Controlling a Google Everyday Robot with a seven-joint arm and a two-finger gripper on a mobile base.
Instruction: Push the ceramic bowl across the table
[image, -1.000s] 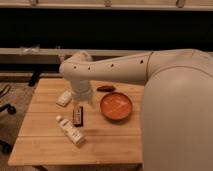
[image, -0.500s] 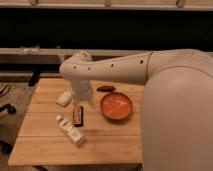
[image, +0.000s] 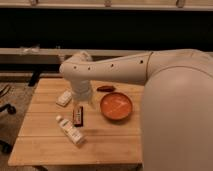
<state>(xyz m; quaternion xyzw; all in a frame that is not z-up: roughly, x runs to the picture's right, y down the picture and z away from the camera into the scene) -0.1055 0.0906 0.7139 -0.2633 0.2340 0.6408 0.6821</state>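
On table, right of centre: ceramic bowl, orange-red, upright. Just left of it: gripper, low under white arm; open or closed, cannot tell. Further left: white packet, dark bar, white bottle.

1. I see the ceramic bowl on the table, right of centre.
2. The gripper is just left of the bowl.
3. A packet lies left of the gripper.
4. A bar lies in front of the gripper, with a bottle nearer me.
5. A small flat item lies behind the bowl.
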